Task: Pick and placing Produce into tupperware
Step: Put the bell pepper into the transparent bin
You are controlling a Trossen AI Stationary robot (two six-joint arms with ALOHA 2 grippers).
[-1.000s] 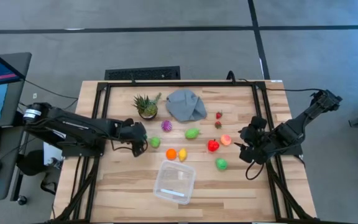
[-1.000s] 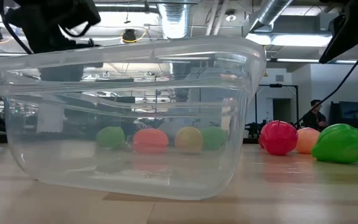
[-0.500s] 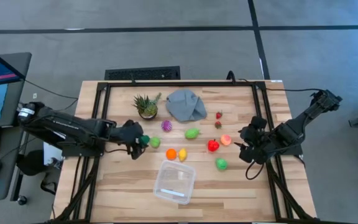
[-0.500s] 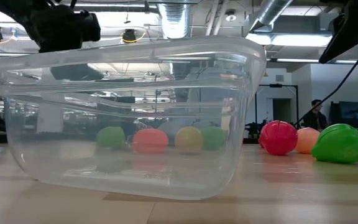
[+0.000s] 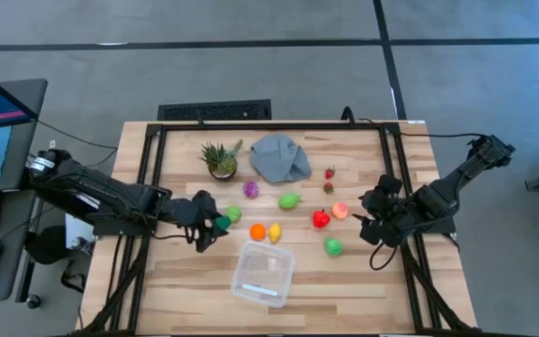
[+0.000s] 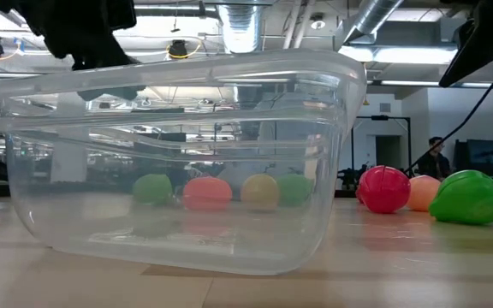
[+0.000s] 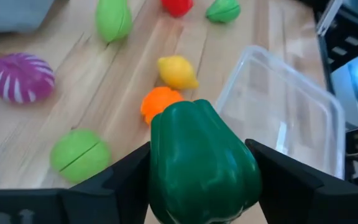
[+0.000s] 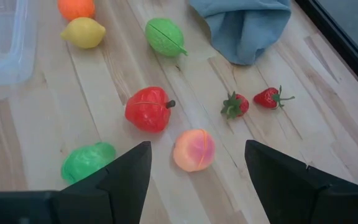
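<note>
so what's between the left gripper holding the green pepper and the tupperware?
High view: bare wood between the left gripper, shut on the green pepper, and the tupperware; the orange sits just off that line.

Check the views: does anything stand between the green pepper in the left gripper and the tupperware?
Nothing visible does. The left gripper holds the green pepper above the table, the tupperware sits open nearby, and the orange and lemon lie low on the table beside the path.

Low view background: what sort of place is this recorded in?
Probably a robotics lab or workshop in an industrial building: exposed silver ceiling ducts, a person among dark equipment racks, and a wooden table in a black metal frame on a bare concrete floor.
</note>
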